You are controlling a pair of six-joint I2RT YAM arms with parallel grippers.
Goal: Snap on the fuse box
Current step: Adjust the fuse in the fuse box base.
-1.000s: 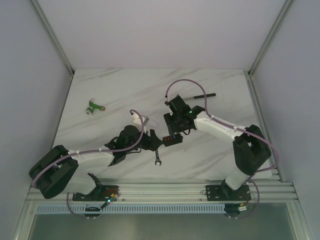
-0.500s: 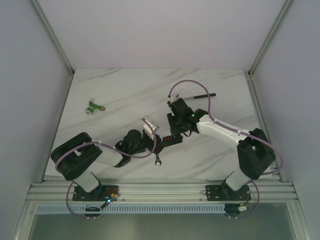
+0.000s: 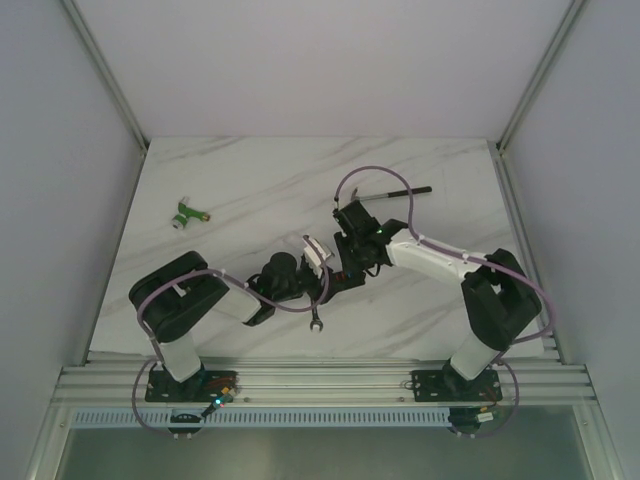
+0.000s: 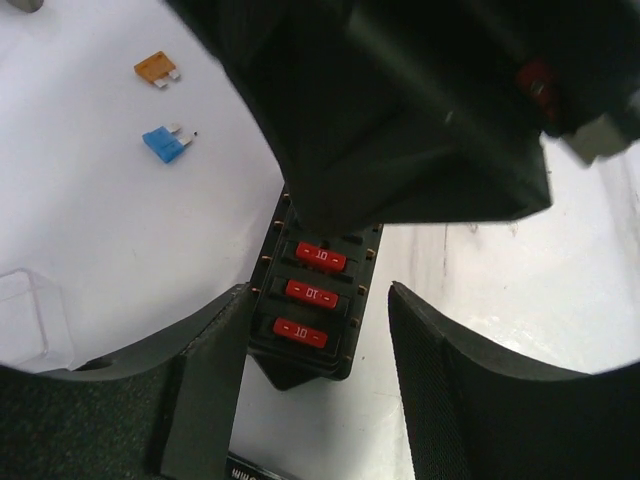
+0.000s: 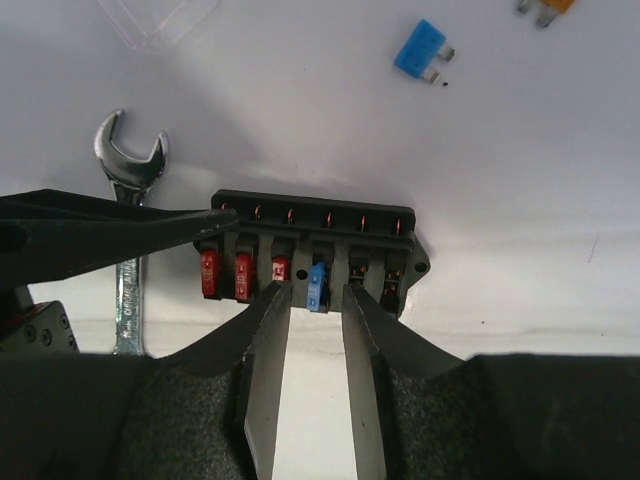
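The fuse box is a small black box lying on the table, with three red fuses and a blue fuse in its slots. In the left wrist view the fuse box shows three red fuses. My right gripper is narrowly open above it, with a fingertip on each side of the blue fuse. My left gripper is open and straddles the box's end; its left finger is against the box's side. The clear cover lies apart on the table and also shows in the right wrist view.
A wrench lies next to the box, seen from above too. A loose blue fuse and orange fuse lie nearby. A green-and-white connector sits far left, a black tool at the back.
My left arm has folded in and its gripper has moved right, up to the fuse box. My right gripper has stayed over the box.
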